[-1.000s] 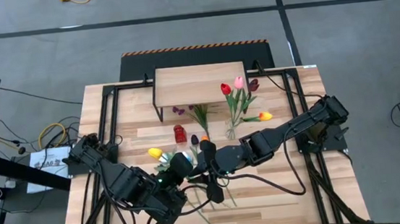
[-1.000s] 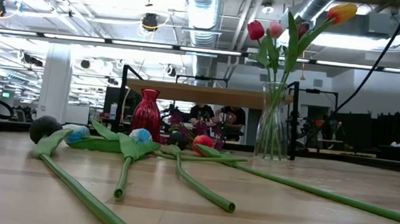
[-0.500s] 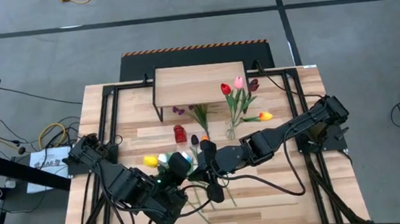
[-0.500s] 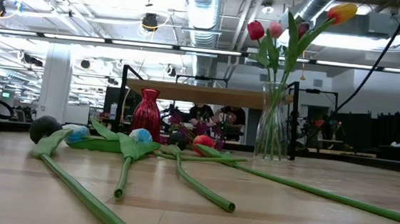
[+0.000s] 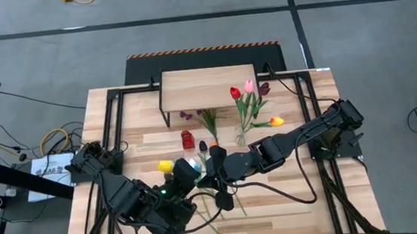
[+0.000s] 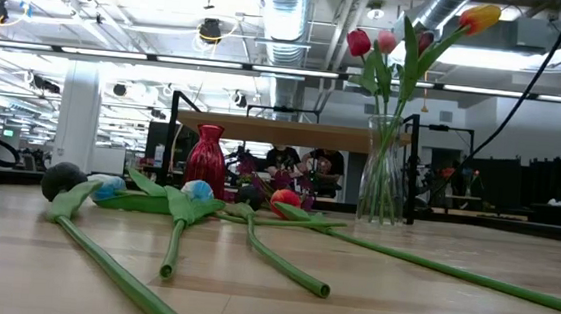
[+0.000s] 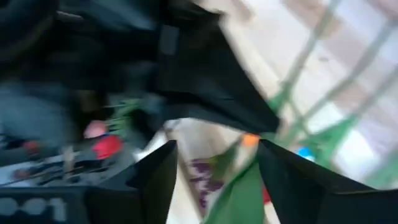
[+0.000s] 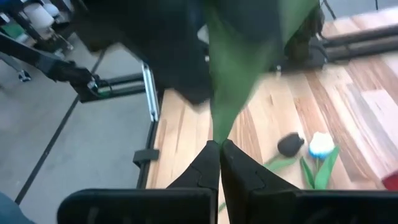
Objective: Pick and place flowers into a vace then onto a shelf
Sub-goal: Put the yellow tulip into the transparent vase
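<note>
Here you are looking at two containers on the plank table (image 5: 291,193). The clear glass vase (image 6: 383,175), right of centre in the low view, is holding several tulips (image 6: 411,32): red, pink, a dark one and an orange-yellow head leaning right. The small red vase (image 6: 206,161), left of centre, is standing with nothing showing above its mouth. Loose flowers (image 6: 181,204) are lying on the boards in front of it, stems pointing toward the camera.

In the high view, both arms are meeting near the lower centre. The right gripper (image 8: 219,163) is pinching a green leaf or stem (image 8: 239,68), fingers pressed together. The left gripper (image 7: 214,180) is standing with its fingers spread, green foliage between them. The shelf (image 5: 207,89) is sitting at the upper centre, bare-topped.
</note>
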Robot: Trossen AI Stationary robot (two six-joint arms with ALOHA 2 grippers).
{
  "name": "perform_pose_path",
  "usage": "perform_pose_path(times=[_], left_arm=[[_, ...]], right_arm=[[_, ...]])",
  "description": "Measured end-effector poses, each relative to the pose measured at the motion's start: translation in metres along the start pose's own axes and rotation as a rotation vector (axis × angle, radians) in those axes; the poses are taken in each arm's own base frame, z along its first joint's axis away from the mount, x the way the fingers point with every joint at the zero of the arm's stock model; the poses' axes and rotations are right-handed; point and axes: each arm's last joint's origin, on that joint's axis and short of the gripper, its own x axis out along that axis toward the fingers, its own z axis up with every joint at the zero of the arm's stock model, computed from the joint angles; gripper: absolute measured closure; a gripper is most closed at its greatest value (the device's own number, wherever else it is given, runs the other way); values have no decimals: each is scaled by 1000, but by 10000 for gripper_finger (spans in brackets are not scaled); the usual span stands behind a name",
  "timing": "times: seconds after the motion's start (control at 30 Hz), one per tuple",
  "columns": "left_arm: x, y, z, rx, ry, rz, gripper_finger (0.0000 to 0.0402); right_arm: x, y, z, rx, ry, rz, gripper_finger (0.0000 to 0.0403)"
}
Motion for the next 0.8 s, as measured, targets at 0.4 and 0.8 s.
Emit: perform_pose_path(times=[0.4, 0.8], left_arm=[[-50, 33, -7, -244, -226, 53, 165], [-108, 84, -55, -692, -496, -6, 166]], right_arm=[[0, -6, -5, 12, 13, -143, 402], [-90, -7, 35, 72, -311, -488, 402]])
